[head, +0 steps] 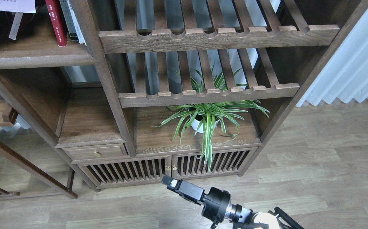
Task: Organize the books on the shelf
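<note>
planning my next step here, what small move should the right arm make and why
Probably raise the right gripper up and left toward the shelf. It hangs low over the floor, well short of the books standing at the shelf's right end.

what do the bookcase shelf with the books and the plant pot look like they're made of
The shelf looks like solid wood with a dark-brown matte stain: grain lines show along its rounded front edge. The plant pot looks like smooth white ceramic or plastic; leaves hide most of it, so I can't tell which.
</note>
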